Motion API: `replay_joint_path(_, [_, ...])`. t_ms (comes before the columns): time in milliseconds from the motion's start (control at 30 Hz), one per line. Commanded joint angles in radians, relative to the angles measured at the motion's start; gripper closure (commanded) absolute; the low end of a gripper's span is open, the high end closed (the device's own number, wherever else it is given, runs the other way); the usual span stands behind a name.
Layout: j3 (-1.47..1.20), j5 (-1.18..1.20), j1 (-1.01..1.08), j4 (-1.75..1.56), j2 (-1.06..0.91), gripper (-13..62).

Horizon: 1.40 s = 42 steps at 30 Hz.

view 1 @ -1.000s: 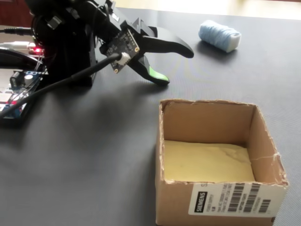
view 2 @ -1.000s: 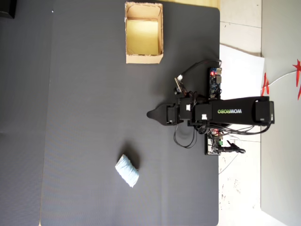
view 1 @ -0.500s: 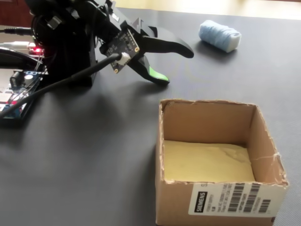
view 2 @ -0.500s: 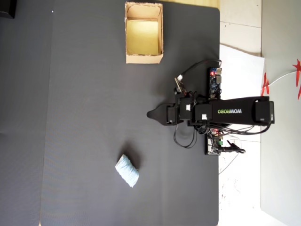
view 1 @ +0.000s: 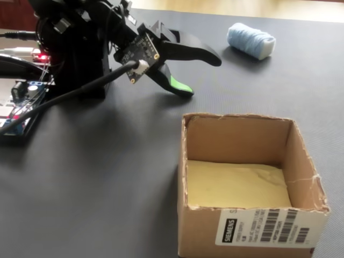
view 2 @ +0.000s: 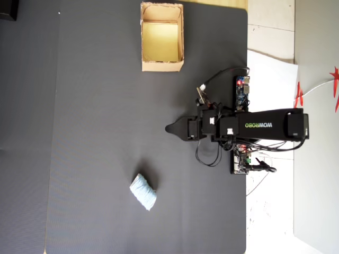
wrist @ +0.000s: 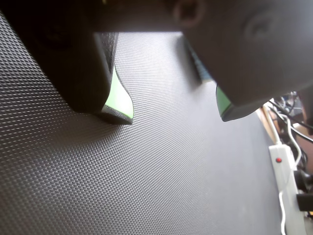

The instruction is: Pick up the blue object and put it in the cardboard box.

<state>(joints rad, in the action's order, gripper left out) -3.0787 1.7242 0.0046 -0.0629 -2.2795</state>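
The arm's fingers [view 1: 200, 72] hang just above the dark mat [view 2: 95, 106] on the worktop, spread apart with a clear gap between the black upper tip and the green-lined lower one, and nothing is held between them. In the wrist view both green-edged fingers [wrist: 119, 100] show only bare textured mat below them. The blue object [view 1: 250, 40] lies on the mat at the far right of the fixed view, well apart from the fingers. The cardboard box [view 1: 309, 177] stands open and empty at the near right, a barcode label on its front. In the overhead view the blue object [view 2: 143, 191] and the cardboard box [view 2: 161, 65] sit on opposite sides of the fingers [view 2: 170, 128].
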Motion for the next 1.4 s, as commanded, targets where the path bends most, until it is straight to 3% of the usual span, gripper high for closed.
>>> replay_joint_path(0, [-0.040, 0.003, -0.002, 0.106, -0.089, 15.4])
replay_joint_path(733, [-0.038, 0.003, -0.028, 0.015, -0.087, 15.5])
replay_joint_path(1133, [-0.032, 0.011, -0.430, -0.176, -0.087, 15.8])
replay_joint_path(1367, [-0.017, 0.046, -0.528, -0.170, -0.087, 16.4])
